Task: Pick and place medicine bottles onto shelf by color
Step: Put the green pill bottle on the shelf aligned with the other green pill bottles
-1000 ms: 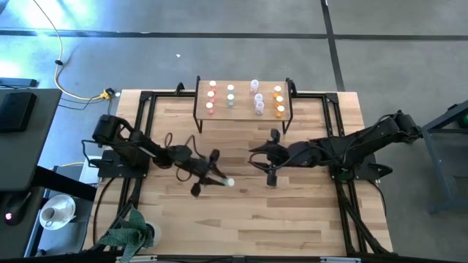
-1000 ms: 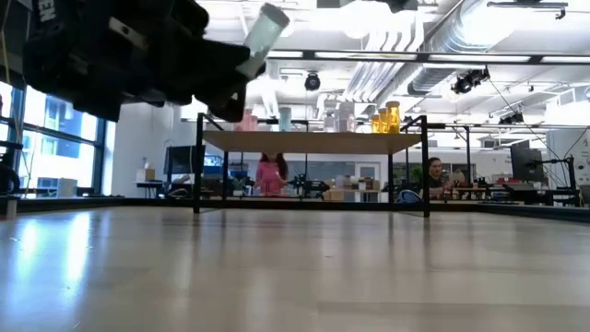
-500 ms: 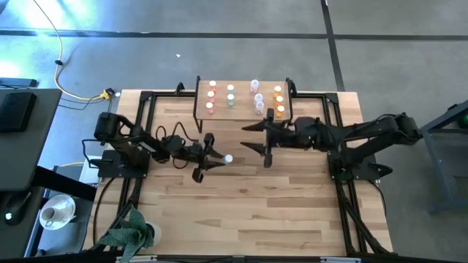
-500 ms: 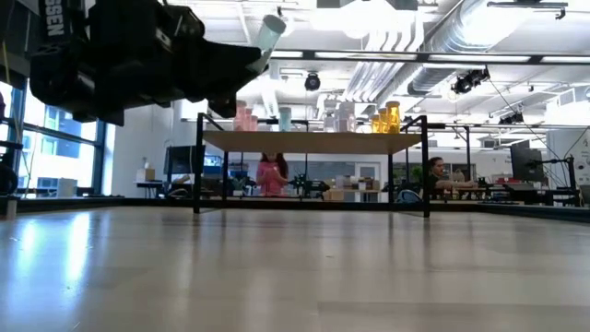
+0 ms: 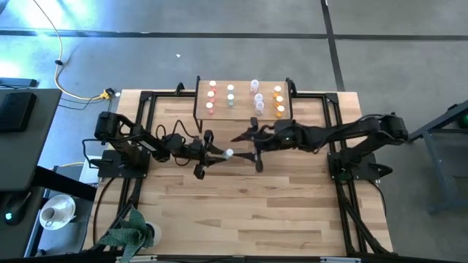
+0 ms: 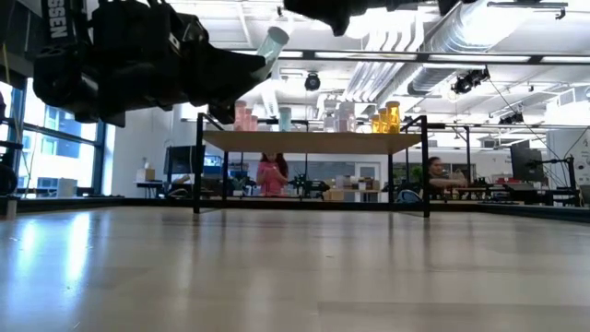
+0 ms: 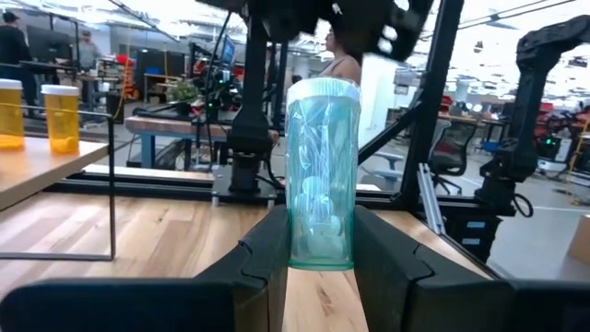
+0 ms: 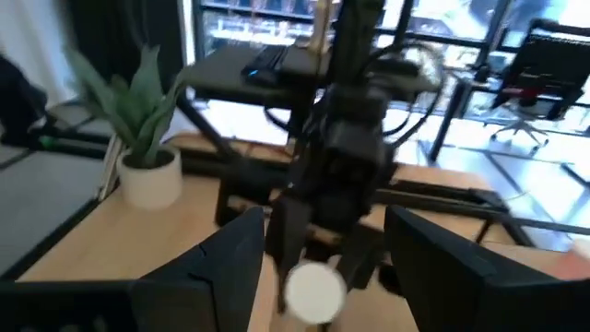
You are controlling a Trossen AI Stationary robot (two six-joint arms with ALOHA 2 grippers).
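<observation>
- The left gripper (image 7: 318,267) holds the pale green, white-capped medicine bottle (image 7: 322,175) clamped, above mid-table.
- Its long axis points to 3 o'clock, white cap toward the right gripper (image 5: 248,144), whose fingers stand apart, nearest it.

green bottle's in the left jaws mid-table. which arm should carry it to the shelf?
Right, probably: its open gripper sits at the green bottle's cap and reaches nearer the shelf. Left gripper only presents it.

Potted plant (image 5: 131,232) at table corner; mug (image 5: 50,215) nearby
</observation>
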